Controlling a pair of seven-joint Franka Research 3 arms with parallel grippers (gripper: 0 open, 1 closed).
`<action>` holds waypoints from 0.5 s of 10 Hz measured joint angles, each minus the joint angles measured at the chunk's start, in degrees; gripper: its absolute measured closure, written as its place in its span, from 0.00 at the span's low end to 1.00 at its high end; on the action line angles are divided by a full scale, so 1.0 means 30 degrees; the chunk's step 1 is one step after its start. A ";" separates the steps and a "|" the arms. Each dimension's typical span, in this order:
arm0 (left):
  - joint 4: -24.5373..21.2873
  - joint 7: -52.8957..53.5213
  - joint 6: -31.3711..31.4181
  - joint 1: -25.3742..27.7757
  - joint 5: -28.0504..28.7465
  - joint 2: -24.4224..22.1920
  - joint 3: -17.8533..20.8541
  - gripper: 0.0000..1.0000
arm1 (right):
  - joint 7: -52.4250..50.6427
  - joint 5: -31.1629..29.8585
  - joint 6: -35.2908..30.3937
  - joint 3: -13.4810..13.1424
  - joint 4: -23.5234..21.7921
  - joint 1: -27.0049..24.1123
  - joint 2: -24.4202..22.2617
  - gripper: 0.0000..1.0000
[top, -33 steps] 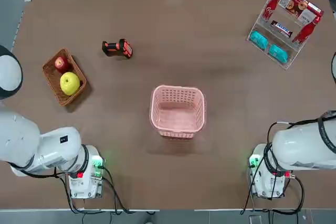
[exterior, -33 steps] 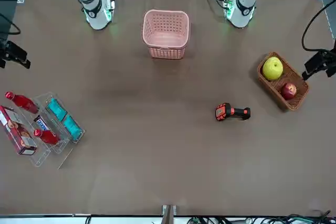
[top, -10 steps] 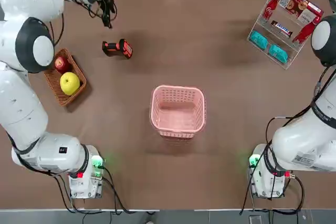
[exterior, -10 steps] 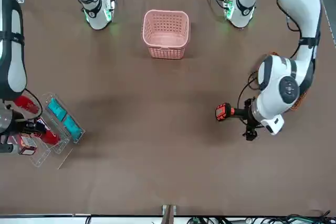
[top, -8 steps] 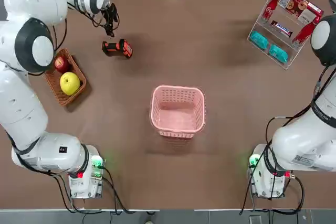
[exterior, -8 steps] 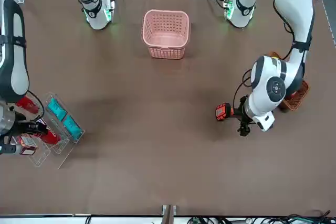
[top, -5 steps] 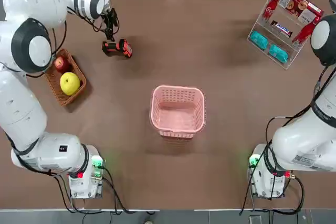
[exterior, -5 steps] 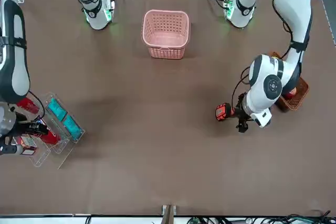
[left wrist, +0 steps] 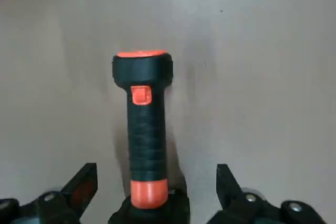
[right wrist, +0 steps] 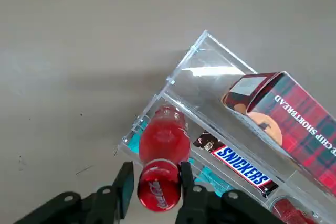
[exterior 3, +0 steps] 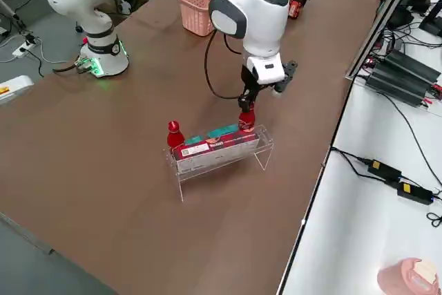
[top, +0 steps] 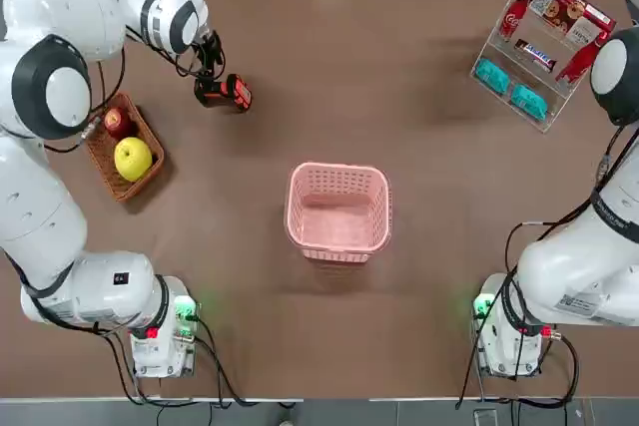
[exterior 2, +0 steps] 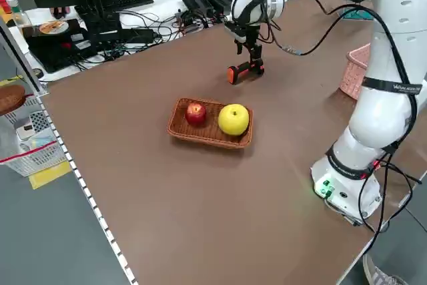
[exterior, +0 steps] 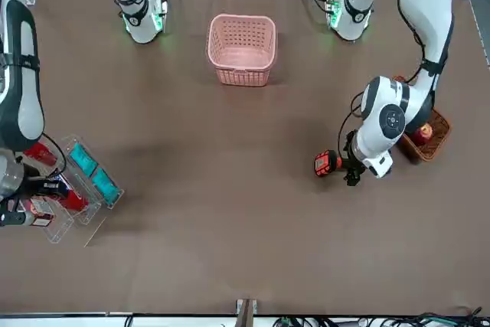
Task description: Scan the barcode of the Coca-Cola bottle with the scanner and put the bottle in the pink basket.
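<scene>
Red Coca-Cola bottle (right wrist: 163,157) showing white script on its cap, black scanner (left wrist: 144,132) wearing orange ends, pale pink lattice basket (top: 338,212), red tartan box (right wrist: 283,111), what looks like teal packets (top: 509,87) sitting below

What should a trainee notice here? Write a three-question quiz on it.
1. True or false: the Coca-Cola bottle already lies in the pink basket.
2. What lies between the open fingers of the left gripper? A) apple B) scanner C) teal packet
3. Which gripper is at the bottle's cap?
Key: 1 false, it stands in the clear rack; 2 B; 3 the right gripper.
</scene>
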 joint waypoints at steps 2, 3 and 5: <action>-0.0308 -0.0011 0.0000 0.0719 0.0330 -0.0293 -0.0461 0.00 | -0.0010 -0.0004 0.0021 -0.0013 0.0005 -0.0009 0.0000 0.63; -0.0423 -0.0013 0.0000 0.1102 0.0745 -0.0289 -0.0788 0.00 | -0.0012 0.0008 0.0024 -0.0017 0.0005 -0.0011 0.0001 0.68; -0.0567 -0.0014 0.0000 0.1385 0.1196 -0.0222 -0.1017 0.00 | -0.0131 0.0008 0.0025 -0.0019 0.0012 -0.0022 0.0002 0.68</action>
